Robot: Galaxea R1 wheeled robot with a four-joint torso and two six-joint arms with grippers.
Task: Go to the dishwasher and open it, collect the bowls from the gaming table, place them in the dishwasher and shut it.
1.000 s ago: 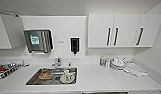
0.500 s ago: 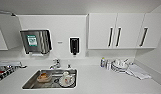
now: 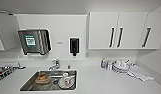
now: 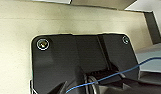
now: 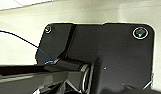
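The dishwasher, the bowls and the gaming table are out of view. In the head view I face a white kitchen counter (image 3: 101, 83) with a steel sink (image 3: 29, 85) set into it. In the sink lie a shallow dish with something orange-brown (image 3: 42, 78) and a white cup on a plate (image 3: 66, 80). Each wrist view looks past the robot's own dark plate at a pale beige surface; the left one also shows a blue cable (image 4: 108, 76).
A tap (image 3: 54, 65) stands behind the sink. On the wall hang a steel towel dispenser (image 3: 34, 41) and a black soap dispenser (image 3: 74, 46). White wall cabinets (image 3: 121, 30) hang upper right. Stacked white dishes (image 3: 121, 66) and a folded cloth (image 3: 141, 73) lie at the counter's right; a rack (image 3: 3, 72) is at far left.
The whole head picture has shifted slightly, so the camera has moved a little. Nothing on the counter or in the sink has moved.
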